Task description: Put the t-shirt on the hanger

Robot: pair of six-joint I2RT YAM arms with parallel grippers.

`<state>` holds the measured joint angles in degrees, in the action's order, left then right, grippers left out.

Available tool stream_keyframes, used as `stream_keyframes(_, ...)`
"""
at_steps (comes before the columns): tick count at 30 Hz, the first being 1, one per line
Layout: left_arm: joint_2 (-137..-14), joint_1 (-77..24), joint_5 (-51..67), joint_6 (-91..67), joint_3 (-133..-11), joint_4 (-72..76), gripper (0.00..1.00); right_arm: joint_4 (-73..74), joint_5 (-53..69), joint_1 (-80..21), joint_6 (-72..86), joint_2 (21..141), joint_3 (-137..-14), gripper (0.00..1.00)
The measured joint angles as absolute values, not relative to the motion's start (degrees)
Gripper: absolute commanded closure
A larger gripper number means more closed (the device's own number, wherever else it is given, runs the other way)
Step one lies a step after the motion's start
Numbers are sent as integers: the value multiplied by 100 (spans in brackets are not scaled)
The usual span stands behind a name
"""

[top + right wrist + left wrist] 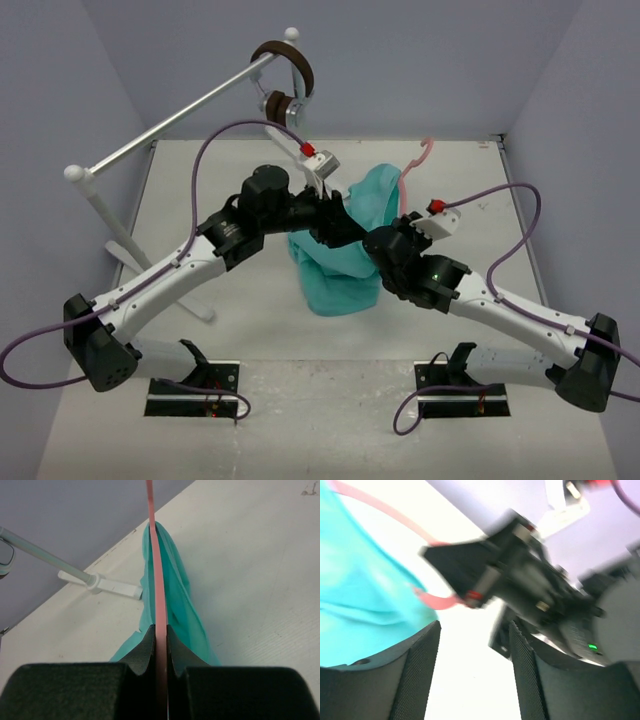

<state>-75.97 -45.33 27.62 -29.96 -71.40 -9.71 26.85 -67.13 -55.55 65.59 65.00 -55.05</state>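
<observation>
The teal t-shirt (340,255) hangs bunched in mid-air over the middle of the table, draped on the pink hanger (410,180), whose hook (426,150) points to the far wall. My right gripper (161,632) is shut on the hanger's thin pink bar (155,565), with teal cloth (182,610) falling along both sides of the bar beyond the fingertips. My left gripper (472,645) stands open with nothing between its fingers, over the shirt (360,590). It faces the right gripper's black jaws, which pinch a pink hanger corner (440,601).
A silver rail (180,120) on a white stand (120,245) crosses the far left, with brown headphones (290,75) hung on its end. The stand's foot (107,584) lies beyond the shirt in the right wrist view. Purple walls enclose the table.
</observation>
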Motion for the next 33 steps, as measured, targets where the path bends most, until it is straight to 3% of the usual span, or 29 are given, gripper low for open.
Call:
stream_keyframes(7,-8005,-3678,2486,-3120,-7598,-992,39,432,-6330,-5549,5119,5993,-3834,100)
stream_keyframes(19,-10003,-3726,3346,-3532,-8498,-287,29,-3517,-4949,-5548,2387,5184,-1660,100)
stream_keyframes(27,-10232,-3725,3392,-3372,-8548,-276,30,-4834,-4048,-5548,1255,4528,-859,100)
stream_keyframes(31,-10217,-3716,3381,-2454,-8879,-804,29,-5041,-3789,-5522,1000,3977,-675,100)
stream_keyframes(32,-10208,-3714,3318,-2178,-9030,-1064,28,-5072,-3731,-5502,954,3799,-620,100)
stream_keyframes(33,-10184,-3711,3227,-1893,-9169,-1282,10,-5094,-3671,-5487,912,3620,-569,100)
